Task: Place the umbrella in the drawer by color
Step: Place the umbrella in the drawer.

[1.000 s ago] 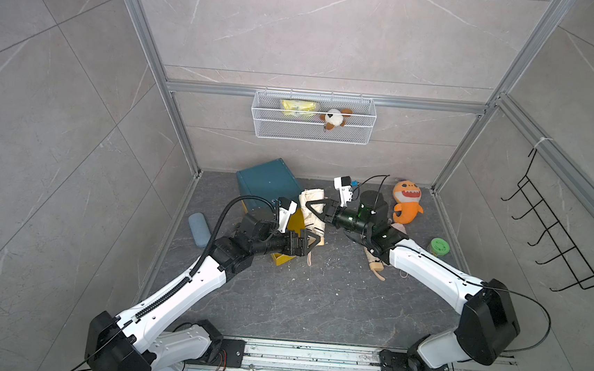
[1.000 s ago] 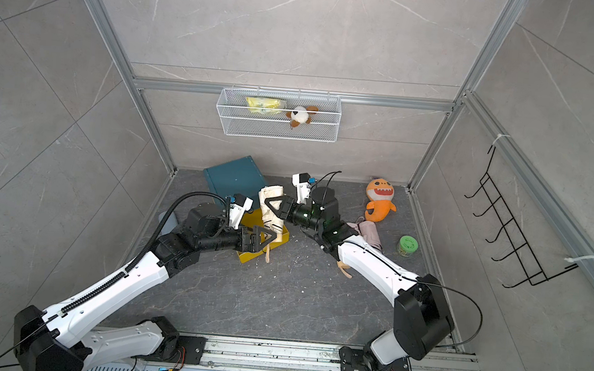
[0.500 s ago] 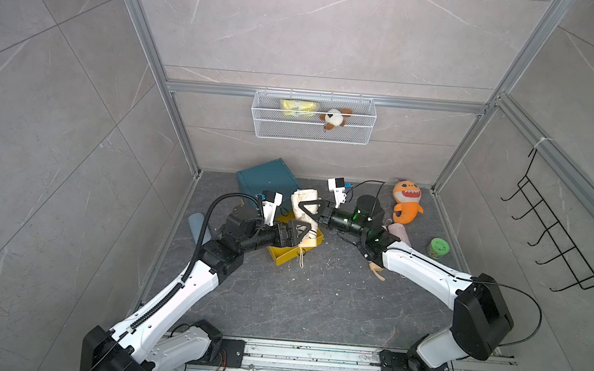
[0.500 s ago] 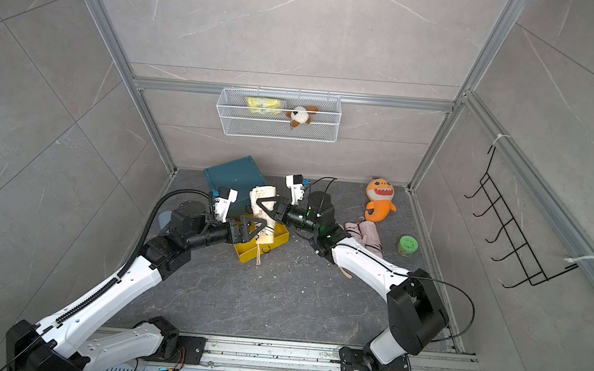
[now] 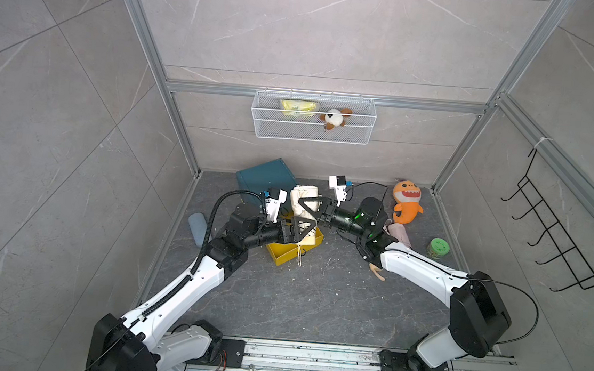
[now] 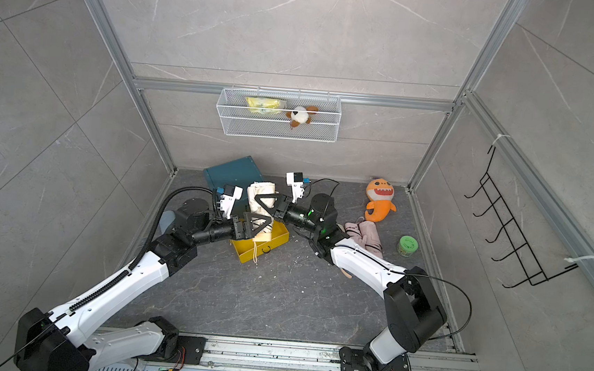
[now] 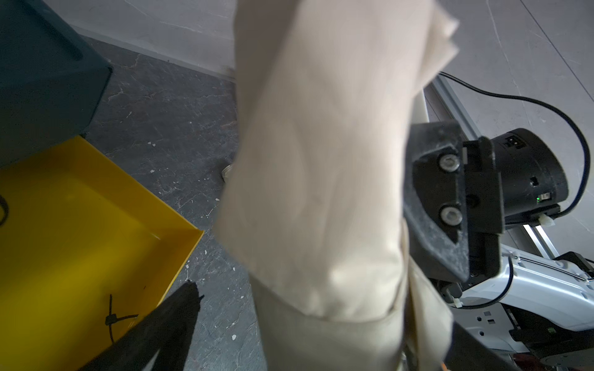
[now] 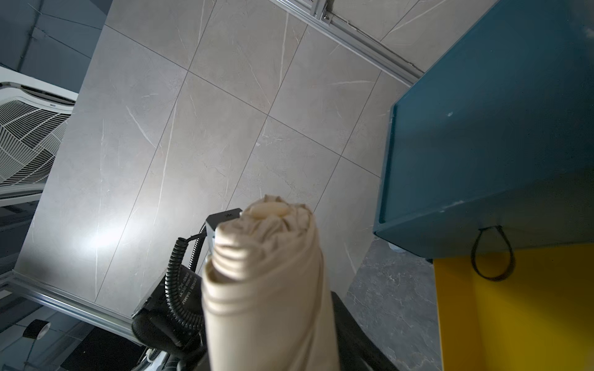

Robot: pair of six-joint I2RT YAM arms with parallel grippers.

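Cream umbrella [image 5: 304, 191] firm in right hand [image 5: 304, 208], lower part between wide-open fingers of left hand [image 5: 304, 230]

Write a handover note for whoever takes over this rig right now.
Right gripper: shut on the cream umbrella, held roughly upright at the yellow drawer.
Left gripper: open, jaws either side of the umbrella's lower part, not gripping.
The drawer is pulled out of the teal cabinet.
Pink umbrella and blue umbrella lie on the floor.
Done: no umbrella stowed. Left: all three.
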